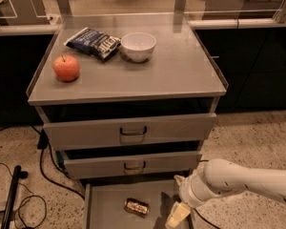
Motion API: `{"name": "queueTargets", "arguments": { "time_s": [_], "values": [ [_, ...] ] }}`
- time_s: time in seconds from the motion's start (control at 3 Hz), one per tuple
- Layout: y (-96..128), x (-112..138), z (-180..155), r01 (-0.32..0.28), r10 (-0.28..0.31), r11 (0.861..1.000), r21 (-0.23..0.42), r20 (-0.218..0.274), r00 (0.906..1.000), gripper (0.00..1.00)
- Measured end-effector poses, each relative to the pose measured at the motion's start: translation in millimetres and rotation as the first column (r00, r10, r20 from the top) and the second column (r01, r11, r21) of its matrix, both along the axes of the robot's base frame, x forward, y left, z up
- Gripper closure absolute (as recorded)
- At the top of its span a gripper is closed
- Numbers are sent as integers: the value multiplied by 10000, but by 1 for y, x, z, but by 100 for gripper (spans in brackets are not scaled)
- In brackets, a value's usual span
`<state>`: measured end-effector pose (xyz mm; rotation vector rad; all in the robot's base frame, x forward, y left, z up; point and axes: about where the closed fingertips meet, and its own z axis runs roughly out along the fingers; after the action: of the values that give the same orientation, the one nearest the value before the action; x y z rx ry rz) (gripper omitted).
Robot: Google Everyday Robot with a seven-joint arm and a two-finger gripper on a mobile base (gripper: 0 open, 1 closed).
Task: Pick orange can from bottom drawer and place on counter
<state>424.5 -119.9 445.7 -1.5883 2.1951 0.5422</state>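
Note:
The orange can [136, 207] lies on its side on the grey floor of the open bottom drawer [105, 209]. My gripper [176, 198] hangs over the drawer's right part, to the right of the can and apart from it. It is open and empty, with one pale finger [178, 215] pointing down into the drawer. The white arm reaches in from the right. The counter [171, 70] is the cabinet's flat grey top, with raised clear edge guards.
On the counter stand a red apple [66, 67], a dark snack bag [93, 42] and a white bowl [138, 46]. The two upper drawers [128, 130] are closed above the bottom one. Cables and a black pole [12, 194] lie on the floor at left.

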Motion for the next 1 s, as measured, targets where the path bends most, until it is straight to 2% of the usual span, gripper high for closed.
{"name": "queueTargets", "arguments": {
  "time_s": [0.33,0.67,1.0],
  "values": [
    [4,10,-55,347,-328,9988,332,-556,9979,0],
    [8,9,-87,265,-221,9979,598,-730,9971,0],
    [15,7,-107,-113,161,9905,1371,-339,9993,0]
  ]
}}
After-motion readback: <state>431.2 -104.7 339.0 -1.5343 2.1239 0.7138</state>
